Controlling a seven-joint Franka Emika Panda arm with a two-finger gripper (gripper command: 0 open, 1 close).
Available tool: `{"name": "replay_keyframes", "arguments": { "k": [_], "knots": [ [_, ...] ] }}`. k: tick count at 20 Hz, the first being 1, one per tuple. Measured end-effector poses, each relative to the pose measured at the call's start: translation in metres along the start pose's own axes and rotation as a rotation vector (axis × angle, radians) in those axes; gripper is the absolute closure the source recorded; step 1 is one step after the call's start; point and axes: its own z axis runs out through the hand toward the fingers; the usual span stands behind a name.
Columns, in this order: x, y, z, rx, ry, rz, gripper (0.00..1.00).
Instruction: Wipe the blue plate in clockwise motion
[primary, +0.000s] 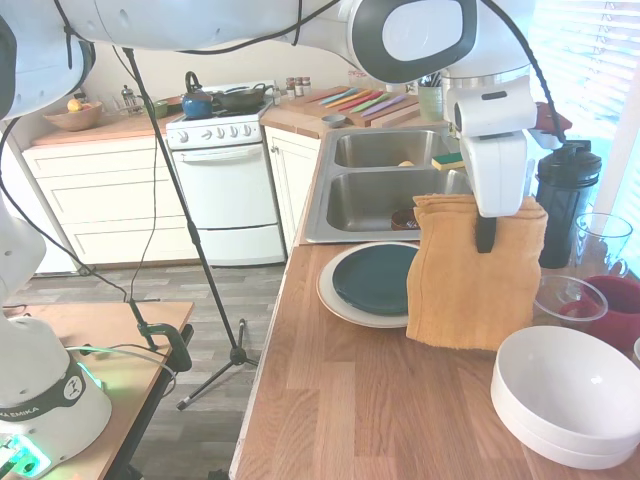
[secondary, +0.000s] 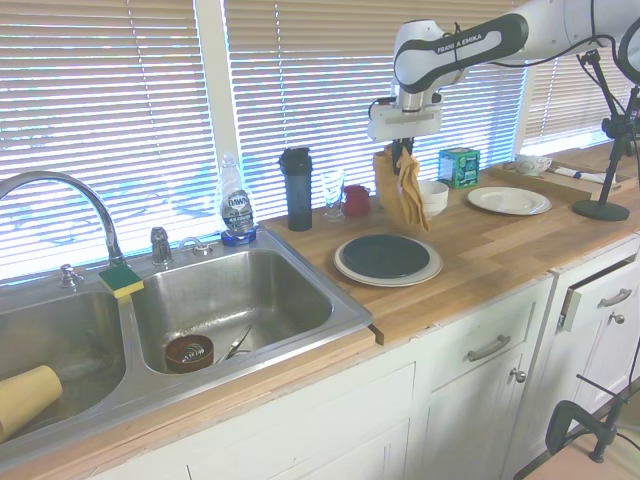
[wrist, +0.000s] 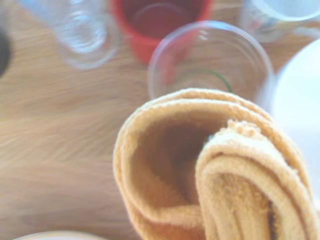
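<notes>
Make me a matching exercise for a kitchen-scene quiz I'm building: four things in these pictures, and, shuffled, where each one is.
Things:
1. blue plate
2. orange towel
3. green-and-yellow sponge
4. dish soap bottle

Places:
A. on the divider between the two sink basins
B. hanging from the pincer above the counter
C. on the larger cream plate
D. behind the sink, by the window

Pairs: 1-C, 2-B, 3-A, 4-D

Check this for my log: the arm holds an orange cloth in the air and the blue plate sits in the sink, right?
Not quite. The cloth does hang from the gripper, but the blue plate sits on a cream plate on the counter, as the second exterior view shows.
</notes>
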Motion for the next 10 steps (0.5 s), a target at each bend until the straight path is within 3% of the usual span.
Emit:
{"name": "replay_keyframes", "arguments": {
  "k": [5, 10],
  "knots": [
    [0.017, 0.011, 0.011, -0.021, 0.000, 0.007, 1.00],
    [-0.003, -0.003, 0.054, -0.072, -0.013, -0.037, 1.00]
  ]
}}
